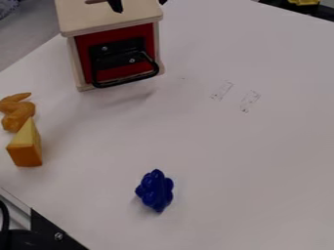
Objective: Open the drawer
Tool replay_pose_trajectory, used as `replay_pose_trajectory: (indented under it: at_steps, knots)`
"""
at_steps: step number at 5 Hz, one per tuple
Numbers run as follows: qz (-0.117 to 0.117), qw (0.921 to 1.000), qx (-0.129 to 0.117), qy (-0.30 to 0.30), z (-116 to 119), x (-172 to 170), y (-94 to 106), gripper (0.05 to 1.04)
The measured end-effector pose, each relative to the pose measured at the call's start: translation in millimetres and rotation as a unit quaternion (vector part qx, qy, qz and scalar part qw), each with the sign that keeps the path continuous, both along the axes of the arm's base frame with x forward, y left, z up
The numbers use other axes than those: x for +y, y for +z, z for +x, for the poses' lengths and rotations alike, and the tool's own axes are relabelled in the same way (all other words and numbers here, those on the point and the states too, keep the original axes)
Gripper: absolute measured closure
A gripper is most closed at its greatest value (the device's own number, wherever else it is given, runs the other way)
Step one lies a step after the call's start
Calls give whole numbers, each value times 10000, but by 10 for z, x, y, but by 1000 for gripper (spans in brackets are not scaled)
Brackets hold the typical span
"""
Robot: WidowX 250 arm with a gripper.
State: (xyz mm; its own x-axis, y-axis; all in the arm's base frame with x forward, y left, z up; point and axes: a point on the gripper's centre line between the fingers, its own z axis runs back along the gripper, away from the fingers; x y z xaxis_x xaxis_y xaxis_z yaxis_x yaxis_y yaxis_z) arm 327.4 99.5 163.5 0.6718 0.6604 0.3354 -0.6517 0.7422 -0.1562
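- Drawer (119, 72): in the box (108, 18) near the desk's (221, 146) upper-left edge; probably light and stiff, best held by the handle's (127, 81) middle.
- Its front faces away from that edge; the handle's long axis slants up rightward.
- Gripper (116, 6): above the box; released.

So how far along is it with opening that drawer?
Nothing looks done yet: the red drawer front appears to sit back within the frame of the wooden box, so I'd call it closed. As for work in hand, nothing is holding the black handle. What's left seems to be the whole job: getting hold of that handle and pulling the drawer out.
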Motion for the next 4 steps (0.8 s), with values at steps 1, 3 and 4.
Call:
replay_pose_trajectory:
  at_steps: [1,3,4]
  knots:
    - [-53,9998,176,-8,-19,-11,-119,85]
    - [349,9880,1038,-1091,-298,172,-208,85]
    - [416,9658,1200,-2261,-348,139,-251,85]
